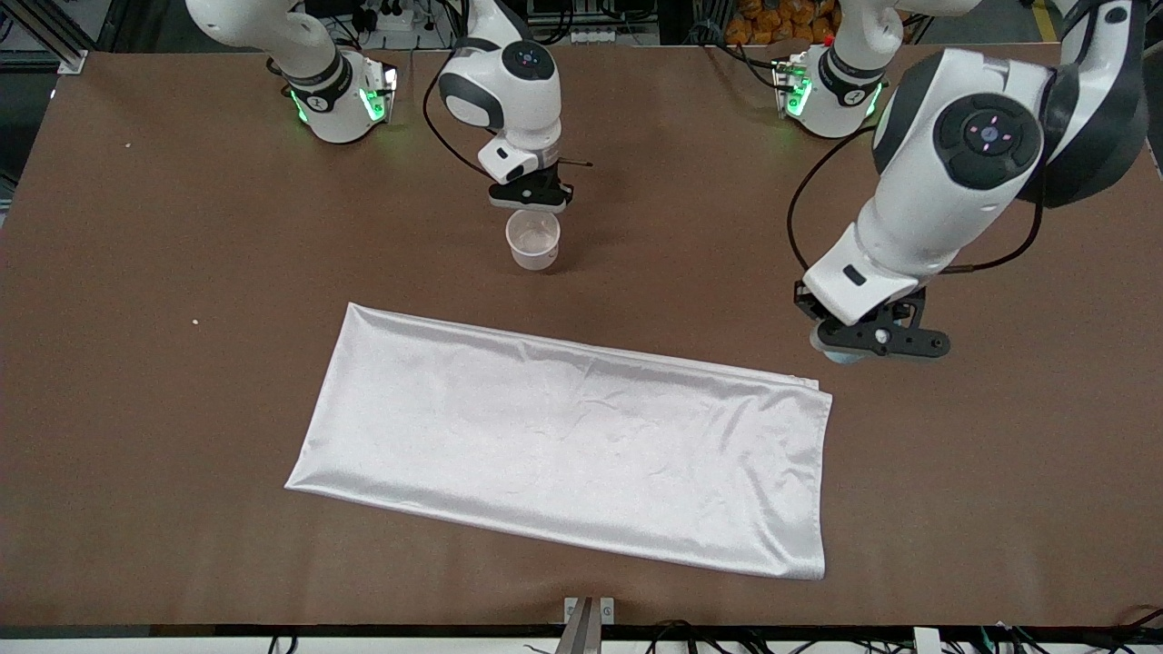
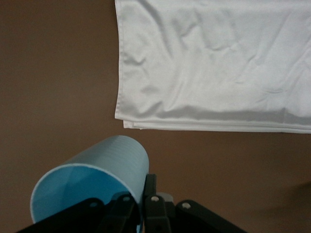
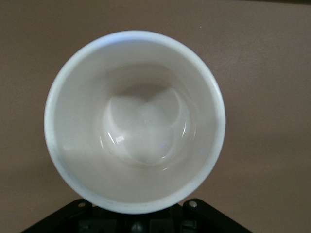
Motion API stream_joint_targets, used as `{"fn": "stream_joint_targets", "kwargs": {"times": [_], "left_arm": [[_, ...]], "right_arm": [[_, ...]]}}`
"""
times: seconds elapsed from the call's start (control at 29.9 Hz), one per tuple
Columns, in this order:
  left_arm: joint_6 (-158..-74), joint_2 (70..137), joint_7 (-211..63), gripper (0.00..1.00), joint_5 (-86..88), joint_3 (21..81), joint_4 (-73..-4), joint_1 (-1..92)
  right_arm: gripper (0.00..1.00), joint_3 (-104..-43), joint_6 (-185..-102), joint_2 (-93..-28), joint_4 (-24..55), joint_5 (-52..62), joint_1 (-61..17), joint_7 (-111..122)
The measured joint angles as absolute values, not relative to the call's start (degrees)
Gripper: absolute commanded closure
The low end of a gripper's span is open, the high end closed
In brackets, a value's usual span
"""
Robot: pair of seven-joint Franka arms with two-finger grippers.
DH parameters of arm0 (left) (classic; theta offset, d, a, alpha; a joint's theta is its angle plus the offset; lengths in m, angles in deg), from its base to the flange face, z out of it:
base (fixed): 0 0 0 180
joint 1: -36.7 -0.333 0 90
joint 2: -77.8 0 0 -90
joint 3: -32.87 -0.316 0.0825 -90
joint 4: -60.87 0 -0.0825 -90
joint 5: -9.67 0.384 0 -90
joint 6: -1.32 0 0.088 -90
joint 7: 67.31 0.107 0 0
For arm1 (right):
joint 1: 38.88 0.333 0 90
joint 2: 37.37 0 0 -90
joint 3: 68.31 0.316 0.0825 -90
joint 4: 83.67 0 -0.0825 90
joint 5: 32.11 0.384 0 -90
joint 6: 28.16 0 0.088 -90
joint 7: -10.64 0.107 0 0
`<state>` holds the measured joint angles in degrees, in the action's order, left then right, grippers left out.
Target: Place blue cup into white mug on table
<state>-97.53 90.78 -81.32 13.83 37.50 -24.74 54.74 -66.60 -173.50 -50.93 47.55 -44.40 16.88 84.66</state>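
Holding blue cup [image 2: 92,179] by rim, left gripper [image 1: 877,341] hangs over table [image 1: 182,272] just off white cloth [image 1: 563,445] corner at left arm's end. Right gripper [image 1: 531,195] grips white mug [image 1: 532,241], farther from front camera than cloth. Risk: thin rim pinch lets cup tilt, clip mug lip, topple outside.

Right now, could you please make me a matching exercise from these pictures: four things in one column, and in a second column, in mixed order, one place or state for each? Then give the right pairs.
Things:
1. blue cup
2. white mug
3. white cloth
4. table

Places or states:
A. lies flat, nearer to the front camera than the mug
B. brown surface under everything
C. tilted, gripped at its rim by the left gripper
D. upright and empty, directly beneath the right gripper

Pairs: 1-C, 2-D, 3-A, 4-B
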Motion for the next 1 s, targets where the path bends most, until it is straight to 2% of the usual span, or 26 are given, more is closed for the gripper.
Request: {"fn": "stream_joint_targets", "kwargs": {"times": [0.3,0.77,0.8,0.9,0.93,1.0], "left_arm": [[-91.4,86.0,-82.2,1.0,12.2,37.5,-25.2,54.7],[-90.8,85.7,-82.4,1.0,12.1,37.5,-27.4,54.6],[-90.8,85.7,-82.4,1.0,12.1,37.5,-27.4,54.6],[-90.8,85.7,-82.4,1.0,12.1,37.5,-27.4,54.6],[-90.8,85.7,-82.4,1.0,12.1,37.5,-27.4,54.6],[-90.8,85.7,-82.4,1.0,12.1,37.5,-27.4,54.6]], "right_arm": [[1.0,-66.6,-175.2,-52.3,47.5,-44.6,19.3,88.8],[0.99,-66.6,-176.6,-58.2,43.3,-44.7,21.2,96.8],[0.87,-66.6,-176.6,-58.6,43.0,-44.7,21.2,96.9],[0.2,-66.6,-176.6,-59.0,42.7,-44.7,21.2,97.0],[0.0,-66.7,-176.6,-59.0,42.7,-44.7,21.2,97.1],[0.0,-66.7,-176.6,-59.0,42.7,-44.7,21.2,97.5]]}}
